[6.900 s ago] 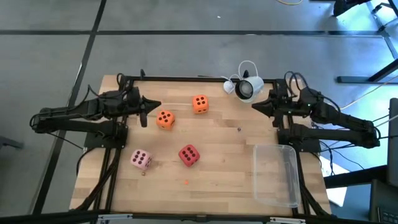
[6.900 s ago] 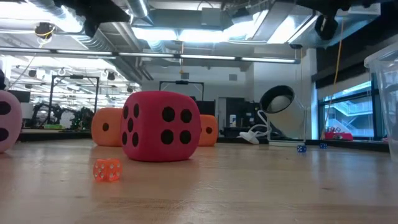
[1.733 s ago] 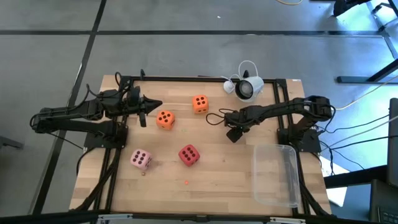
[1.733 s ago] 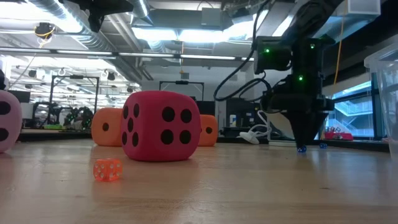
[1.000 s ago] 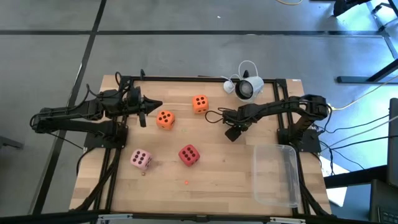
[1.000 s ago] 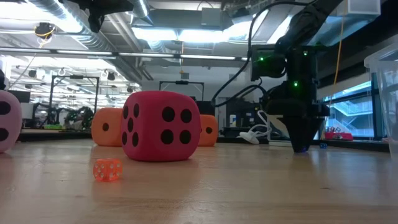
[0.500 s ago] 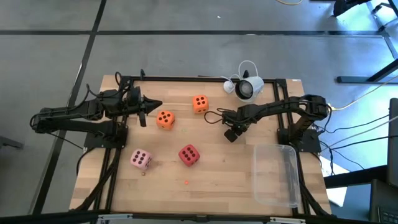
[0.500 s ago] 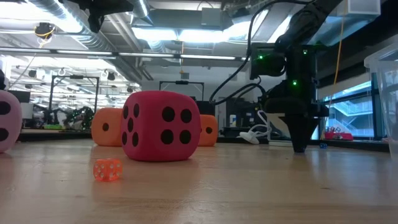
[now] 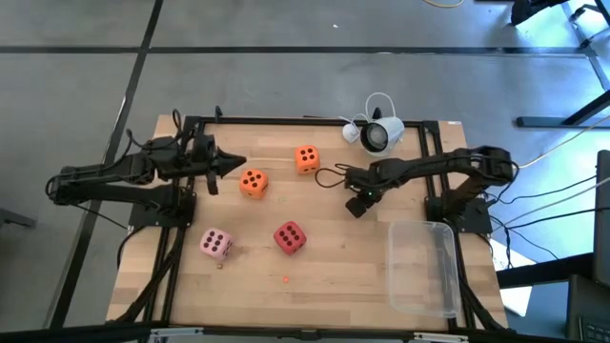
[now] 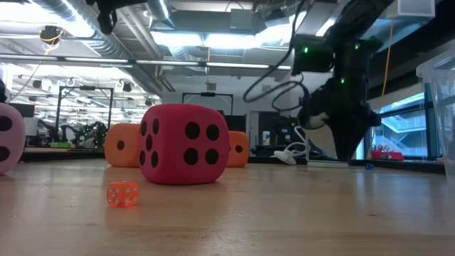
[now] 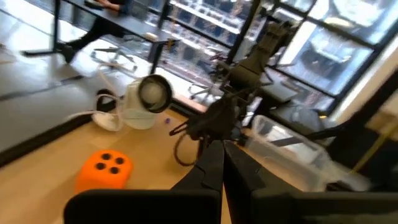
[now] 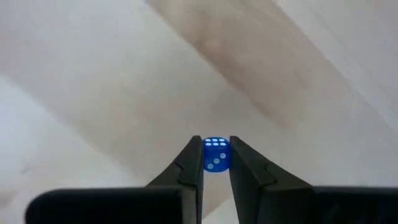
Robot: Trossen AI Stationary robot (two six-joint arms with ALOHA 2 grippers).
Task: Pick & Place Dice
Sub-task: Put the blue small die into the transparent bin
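Four soft dice rest on the table: two orange (image 9: 254, 182) (image 9: 306, 159), one red (image 9: 289, 237) (image 10: 183, 144) and one pale pink (image 9: 215, 245). My right gripper (image 9: 355, 205) (image 10: 350, 158) is at mid-table, right of the orange dice, shut on a tiny blue die (image 12: 215, 154). A second tiny blue die (image 10: 368, 166) lies on the wood beyond it. A tiny orange die (image 10: 122, 193) lies near the front edge. My left gripper (image 9: 238, 162) (image 11: 221, 155) hovers shut at the left, beside the nearer orange die. My right gripper pinches the tiny blue die by two opposite faces (image 12: 215, 163), only at the free ends of the fingers (image 12: 191, 158). The fingers come from above, nearly straight down. The die is lifted just clear of the wood, its pipped face toward the wrist camera.
A clear plastic bin (image 9: 422, 267) stands at the table's near right corner. A white lamp (image 9: 381, 135) with a coiled cable sits at the far edge. Bare wood lies between the red die and the bin.
My right gripper, which stood with its tips on the table, has risen a little and tipped, taking the tiny blue die off the wood. The four soft dice and the other small dice have stayed put.
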